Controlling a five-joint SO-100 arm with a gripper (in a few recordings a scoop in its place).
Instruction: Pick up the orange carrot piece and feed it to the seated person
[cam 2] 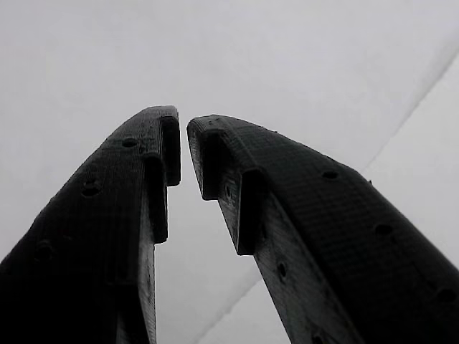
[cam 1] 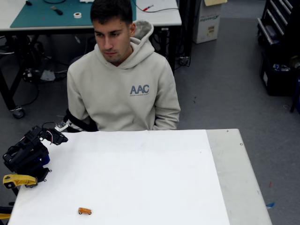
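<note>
Just one orange carrot piece (cam 1: 85,211), one seated person (cam 1: 123,84), one gripper (cam 2: 183,147)

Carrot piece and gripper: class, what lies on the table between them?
Nothing. In the fixed view, only bare white table separates the orange carrot piece from the gripper at the left edge.

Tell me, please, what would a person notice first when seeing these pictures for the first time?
First, the seated person in a beige hoodie, behind the far edge of the white table in the fixed view. Next, the small orange carrot piece lying alone near the table's front edge. The black gripper shows in the wrist view, its fingertips nearly together and holding nothing.
</note>
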